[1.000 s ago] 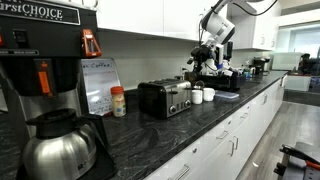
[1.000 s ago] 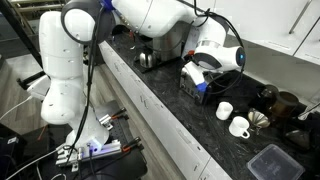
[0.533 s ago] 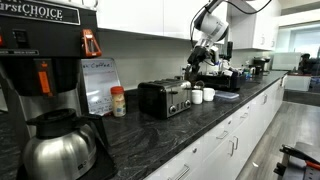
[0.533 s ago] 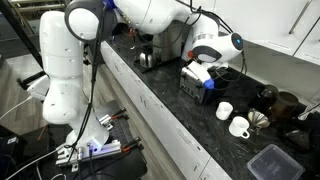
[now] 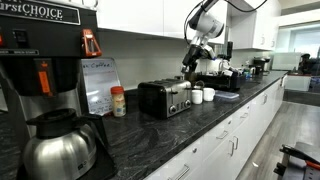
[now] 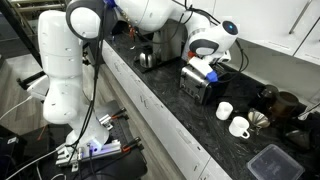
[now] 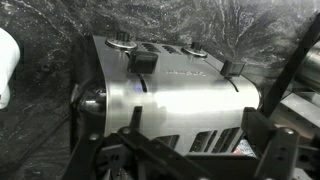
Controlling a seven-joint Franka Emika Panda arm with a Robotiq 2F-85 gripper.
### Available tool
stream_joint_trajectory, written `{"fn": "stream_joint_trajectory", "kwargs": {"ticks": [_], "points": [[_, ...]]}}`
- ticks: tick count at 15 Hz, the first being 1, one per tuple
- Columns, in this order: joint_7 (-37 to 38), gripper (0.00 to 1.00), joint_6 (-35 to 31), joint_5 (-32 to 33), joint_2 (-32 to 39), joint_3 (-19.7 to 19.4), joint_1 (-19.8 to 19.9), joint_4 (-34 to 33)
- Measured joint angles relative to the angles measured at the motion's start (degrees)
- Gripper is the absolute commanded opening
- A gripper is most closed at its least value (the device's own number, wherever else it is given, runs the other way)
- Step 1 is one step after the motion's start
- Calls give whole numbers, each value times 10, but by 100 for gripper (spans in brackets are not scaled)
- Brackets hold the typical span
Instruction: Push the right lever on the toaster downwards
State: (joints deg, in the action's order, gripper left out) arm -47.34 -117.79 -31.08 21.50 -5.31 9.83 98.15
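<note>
The toaster (image 5: 165,97) stands on the dark counter, silver on top with a shiny face; it also shows in an exterior view (image 6: 199,86). In the wrist view its silver face (image 7: 185,100) fills the middle, with two dark levers (image 7: 145,62) (image 7: 233,68) and two small knobs along the far edge. My gripper (image 5: 190,62) hangs just above the toaster's end, near it in an exterior view (image 6: 205,68). In the wrist view the gripper (image 7: 195,152) is open and empty, its fingers (image 7: 268,150) standing wide apart over the toaster and touching neither lever.
Two white mugs (image 5: 203,95) stand beside the toaster, also in an exterior view (image 6: 232,118); one shows at the wrist view's edge (image 7: 5,65). A coffee machine (image 5: 45,50) and steel pot (image 5: 62,145) stand at the counter's near end. A clear lidded box (image 6: 268,162) lies farther along.
My gripper has shifted only a little over the toaster's end. The toaster and mugs have not moved.
</note>
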Motion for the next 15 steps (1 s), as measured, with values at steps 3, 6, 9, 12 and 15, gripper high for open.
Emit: {"fn": "stream_joint_trajectory", "kwargs": {"ticks": [3,6,9,12,15], "points": [[51,100,-2,52,-18,5,0,7],[93,100,1,96,-43,6,-1,24],[105,100,18,106,-69,6,-1,42],[117,100,20,116,-88,6,-1,60],[132,100,19,137,-94,6,-1,71]]}}
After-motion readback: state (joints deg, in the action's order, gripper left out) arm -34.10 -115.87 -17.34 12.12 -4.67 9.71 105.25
